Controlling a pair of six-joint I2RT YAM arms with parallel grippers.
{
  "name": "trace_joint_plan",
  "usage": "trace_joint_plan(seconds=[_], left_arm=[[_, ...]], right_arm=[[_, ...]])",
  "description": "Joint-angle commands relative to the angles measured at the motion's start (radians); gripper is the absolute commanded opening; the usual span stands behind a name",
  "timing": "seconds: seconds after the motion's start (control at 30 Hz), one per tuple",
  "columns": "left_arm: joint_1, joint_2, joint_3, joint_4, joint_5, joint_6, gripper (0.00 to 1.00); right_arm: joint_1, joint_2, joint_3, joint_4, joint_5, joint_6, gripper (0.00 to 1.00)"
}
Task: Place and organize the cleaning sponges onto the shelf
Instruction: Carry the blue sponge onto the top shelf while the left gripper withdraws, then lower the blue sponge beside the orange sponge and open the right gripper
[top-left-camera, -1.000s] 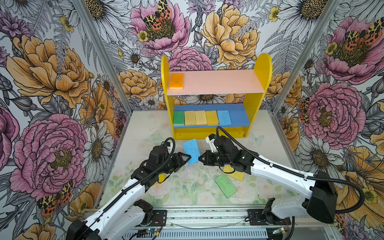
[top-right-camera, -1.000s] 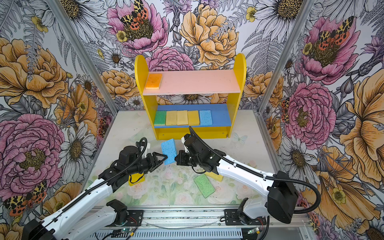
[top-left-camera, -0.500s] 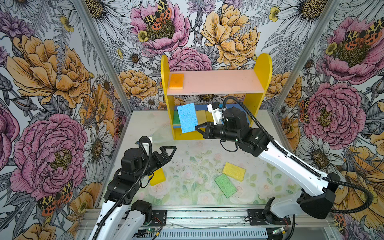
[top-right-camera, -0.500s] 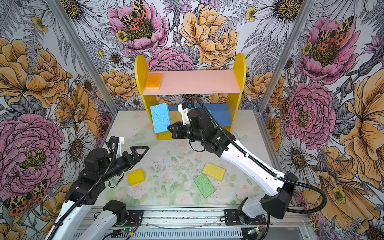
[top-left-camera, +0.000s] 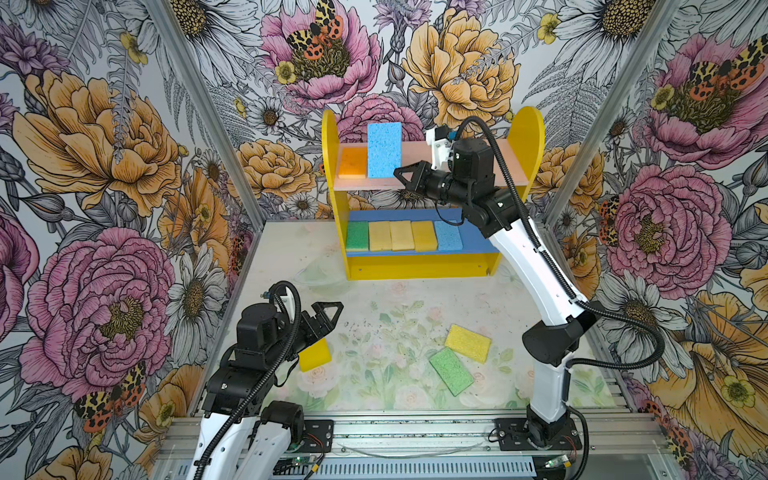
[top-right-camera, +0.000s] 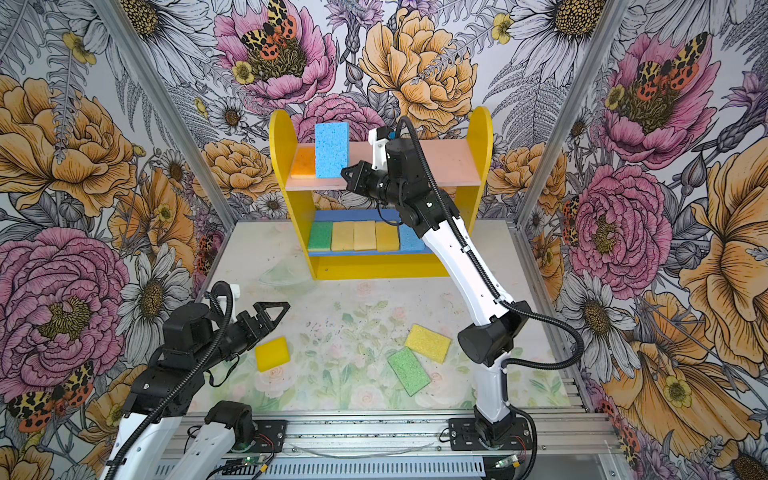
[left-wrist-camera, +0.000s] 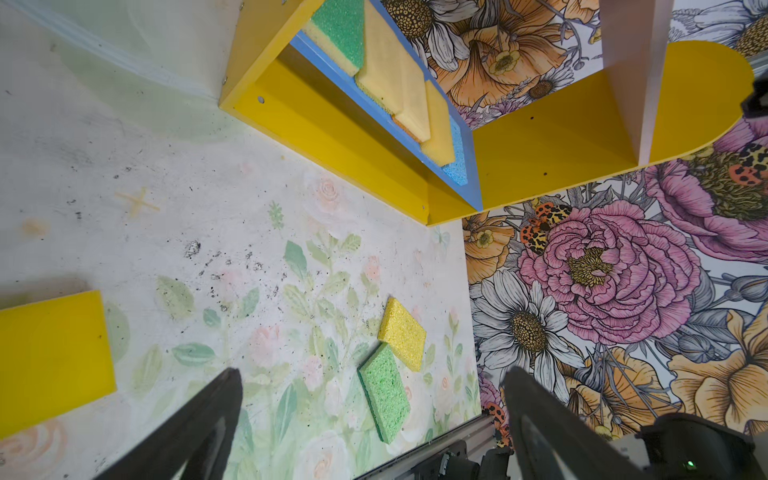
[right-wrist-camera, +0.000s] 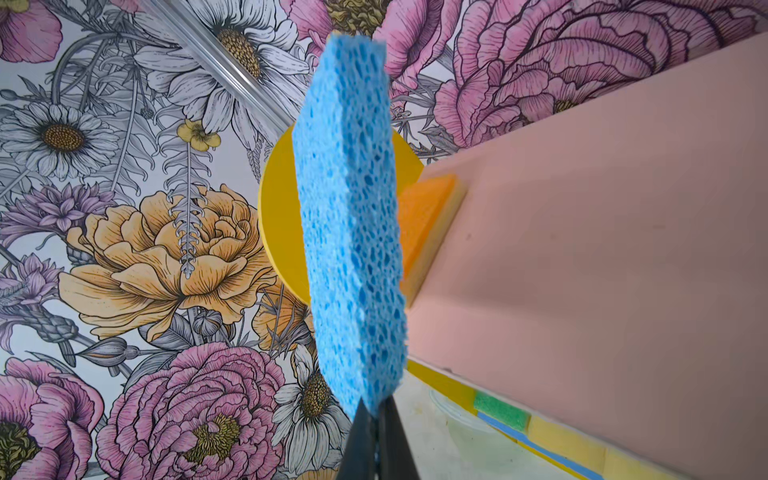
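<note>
The right gripper (top-left-camera: 400, 171), fingers clenched on a near corner of a blue rectangular porous foam sponge (top-left-camera: 384, 149), held it over the left end of the pink upper board (top-left-camera: 509, 164) of the small yellow-sided wooden shelf (top-left-camera: 530, 137). The sponge's long axis slanted up and back, away from the fingertips, just beside a flat orange foam sponge (top-left-camera: 352, 163). Whether it touched the board could not be told. The left gripper (top-left-camera: 326, 320) hovered well above the table, fingers spread and empty, near a bright yellow foam sponge (top-left-camera: 315, 354).
</note>
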Motion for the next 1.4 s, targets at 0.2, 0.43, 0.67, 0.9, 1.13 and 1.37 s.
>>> trace_joint_plan(seconds=[0.2,0.43,0.67,0.9,1.13,1.37], left_arm=[[0.011,0.004,-0.042,-0.012,0.06,0.02,0.99],[0.012,0.002,-0.052,-0.012,0.066,0.007,0.99],[0.012,-0.03,-0.073,-0.013,0.073,-0.017,0.99],[0.014,-0.038,-0.078,-0.021,0.075,-0.02,0.99],[0.015,-0.038,-0.07,-0.03,0.074,-0.01,0.99],[0.017,-0.044,-0.064,-0.049,0.079,0.002,0.99]], right_arm=[[-0.055,0.131,0.148,-0.038,-0.102,0.076,0.0],[-0.06,0.152,0.159,-0.038,-0.112,0.082,0.0],[-0.06,0.167,0.174,-0.037,-0.138,0.094,0.11],[-0.064,0.156,0.167,-0.039,-0.141,0.082,0.39],[-0.066,0.107,0.114,-0.039,-0.08,0.044,0.45],[-0.095,0.179,0.207,-0.04,-0.084,0.064,0.49]])
